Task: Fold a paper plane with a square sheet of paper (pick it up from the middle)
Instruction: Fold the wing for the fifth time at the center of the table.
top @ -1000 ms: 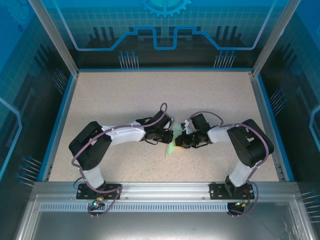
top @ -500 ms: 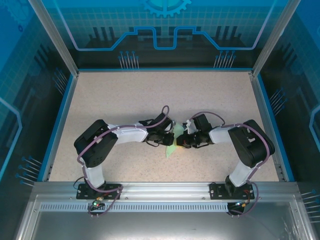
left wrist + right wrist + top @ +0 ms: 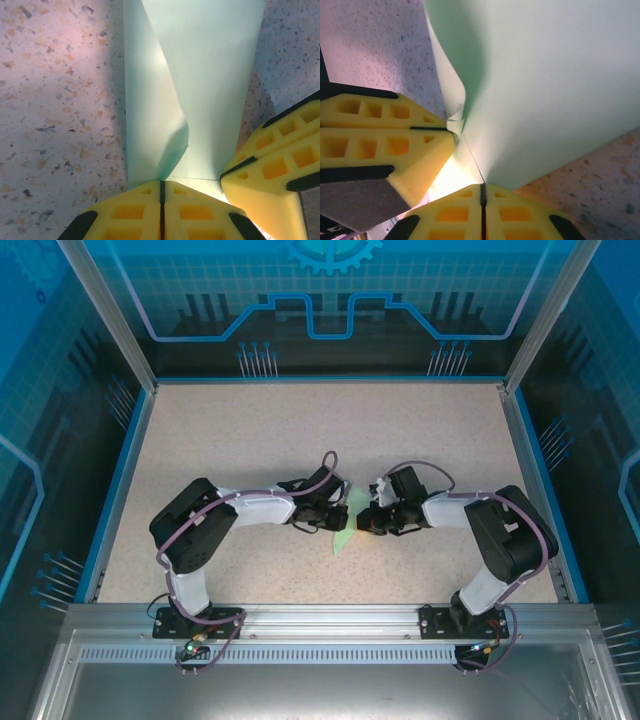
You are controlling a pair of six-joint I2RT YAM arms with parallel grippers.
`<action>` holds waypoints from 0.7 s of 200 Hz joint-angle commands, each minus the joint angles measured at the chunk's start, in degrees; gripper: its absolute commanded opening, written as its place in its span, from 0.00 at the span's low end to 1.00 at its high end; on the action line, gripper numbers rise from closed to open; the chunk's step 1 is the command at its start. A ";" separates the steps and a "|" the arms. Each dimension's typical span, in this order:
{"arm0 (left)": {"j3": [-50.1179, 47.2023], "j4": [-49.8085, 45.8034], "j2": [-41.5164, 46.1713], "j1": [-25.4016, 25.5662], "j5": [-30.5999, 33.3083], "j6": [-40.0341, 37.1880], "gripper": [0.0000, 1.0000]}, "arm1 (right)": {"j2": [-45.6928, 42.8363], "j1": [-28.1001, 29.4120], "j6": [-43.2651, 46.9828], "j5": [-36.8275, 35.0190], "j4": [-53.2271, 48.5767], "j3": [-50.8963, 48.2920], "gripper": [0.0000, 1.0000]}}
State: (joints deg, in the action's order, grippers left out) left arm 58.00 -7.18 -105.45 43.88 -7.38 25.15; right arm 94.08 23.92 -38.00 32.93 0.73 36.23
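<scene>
Two pincers on one scrap of paper here. The left pincer [image 3: 161, 186] had its yellow pads [image 3: 134, 206] pressed flat together, with the edge of the pale green sheet of paper [image 3: 210, 60] nipped between the tips. The right pincer [image 3: 482, 189] was clamped on the same sheet the same way, its tips just beside the left one's and nearly touching.

From above, both arms met around the middle of the speckled bench [image 3: 240, 440]. The sheet sat between them, lifted at the pinch, with a narrow pointed end trailing toward the near side. I couldn't tell if that point rested on the bench or hung just clear of it.

My take on handling: this stuff is featherlight and floppy, with no stiffness of its own apart from the creases. In the left wrist view one layer bowed away from the other near the grip, so it buckles the moment the two holds crowd each other. It'll also keep every dent it gets, and a sideways tug between two clamped pincers looks like a good way to tear it. I'd say the place to hold it is right on a crease or a doubled edge, where it's firmest, with the two holds spread apart rather than bunched at one corner like this.
</scene>
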 commanded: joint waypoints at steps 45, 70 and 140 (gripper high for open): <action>0.09 -0.15 -0.57 -0.46 -2.33 0.85 0.09 | 1.58 -0.92 2.65 -1.11 -3.19 2.27 0.08; 0.48 0.30 -0.47 -0.43 -3.19 1.59 0.09 | 2.48 -0.87 2.84 -1.38 -3.10 2.22 0.08; 1.98 0.63 -0.46 -0.53 -4.86 2.80 0.09 | 3.39 -0.60 4.15 -3.28 -4.73 2.00 0.08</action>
State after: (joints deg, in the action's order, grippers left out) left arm 58.04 -7.01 -105.45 43.59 -9.72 27.03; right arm 96.03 23.86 -35.46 31.90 -0.95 37.80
